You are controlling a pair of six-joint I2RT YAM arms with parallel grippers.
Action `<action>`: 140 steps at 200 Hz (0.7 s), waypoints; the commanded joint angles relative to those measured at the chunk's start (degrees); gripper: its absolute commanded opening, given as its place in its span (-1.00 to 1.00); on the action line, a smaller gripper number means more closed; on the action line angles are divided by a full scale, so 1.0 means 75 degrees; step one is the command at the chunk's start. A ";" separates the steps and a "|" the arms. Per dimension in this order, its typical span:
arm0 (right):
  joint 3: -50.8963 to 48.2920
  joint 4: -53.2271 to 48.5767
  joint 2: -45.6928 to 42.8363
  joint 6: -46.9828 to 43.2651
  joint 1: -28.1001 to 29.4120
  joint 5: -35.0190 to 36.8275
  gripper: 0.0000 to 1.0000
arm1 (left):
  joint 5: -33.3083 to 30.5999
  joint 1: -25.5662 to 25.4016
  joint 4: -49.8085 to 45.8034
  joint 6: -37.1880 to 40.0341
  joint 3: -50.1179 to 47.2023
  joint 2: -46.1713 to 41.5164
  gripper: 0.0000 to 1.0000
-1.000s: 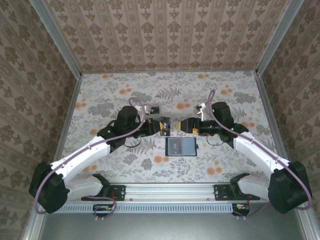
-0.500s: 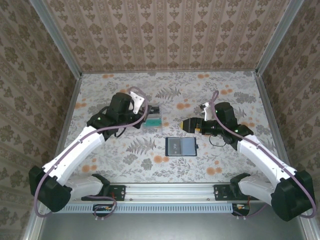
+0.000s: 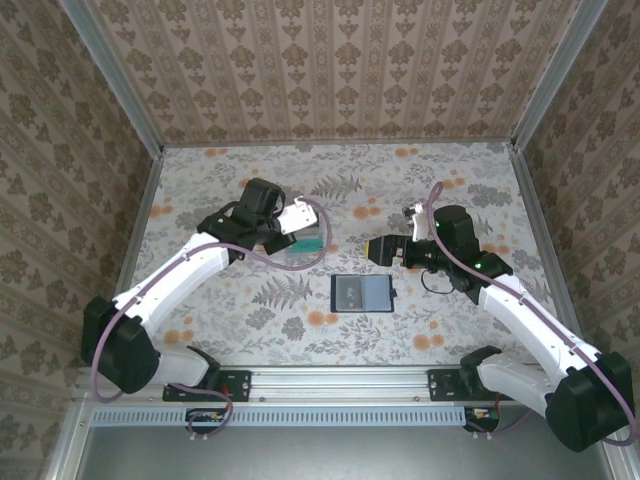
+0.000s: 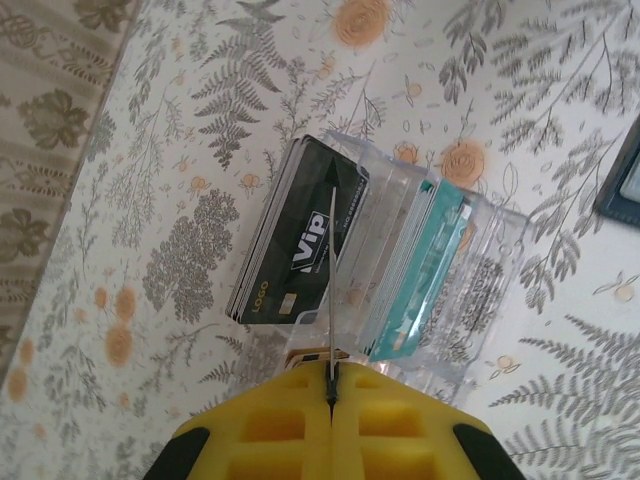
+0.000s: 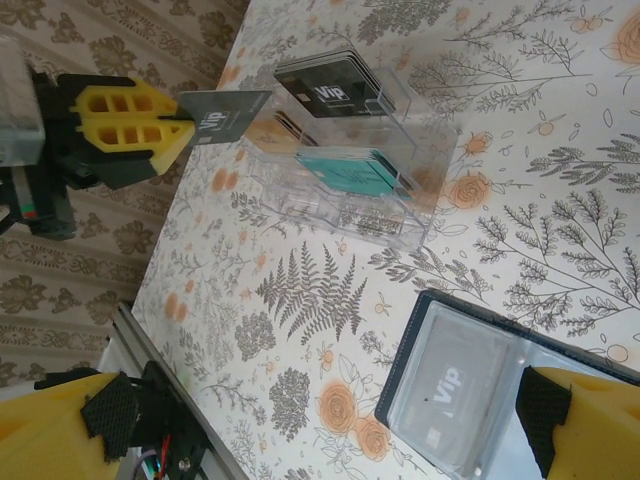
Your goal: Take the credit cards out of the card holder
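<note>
The card holder (image 3: 362,293), a dark navy wallet, lies open and flat at mid-table. A grey VIP credit card (image 5: 455,395) shows through its see-through sleeve. My left gripper (image 3: 300,232) is shut on another dark credit card (image 5: 225,115) and holds it over the clear box (image 3: 310,246). In the left wrist view that card (image 4: 331,280) appears edge-on, pinched at the yellow gripper (image 4: 331,385) tips, with the card holder (image 4: 625,180) at the right edge. My right gripper (image 3: 376,248) hovers open and empty just behind the card holder (image 5: 480,390); its gripper (image 5: 320,435) jaws stand wide apart.
The clear plastic box (image 4: 440,280) holds a stack of black VIP cards (image 4: 295,240) and teal cards (image 4: 415,270). The left gripper (image 5: 125,125) also appears beyond the box (image 5: 350,170) in the right wrist view. Walls enclose the table; a metal rail (image 3: 340,380) runs along the near edge.
The left gripper, still shut on the card, has swung away from the centre to the back left and now hangs over the clear box. The right gripper drew back slightly to the right.
</note>
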 commanded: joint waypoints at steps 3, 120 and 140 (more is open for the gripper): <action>0.0218 -0.0134 -0.0088 -0.0168 0.0023 0.0159 1.00 | 0.0136 -0.0027 0.0029 0.1513 0.0366 0.0192 -1.00; 0.0122 -0.0123 -0.0077 -0.0041 0.0023 0.0304 1.00 | 0.0335 0.0032 -0.0004 0.2395 0.0925 0.1126 -1.00; 0.0110 -0.0120 -0.0077 -0.0026 0.0023 0.0320 1.00 | 0.0393 0.0032 -0.0051 0.2406 0.0973 0.1232 -1.00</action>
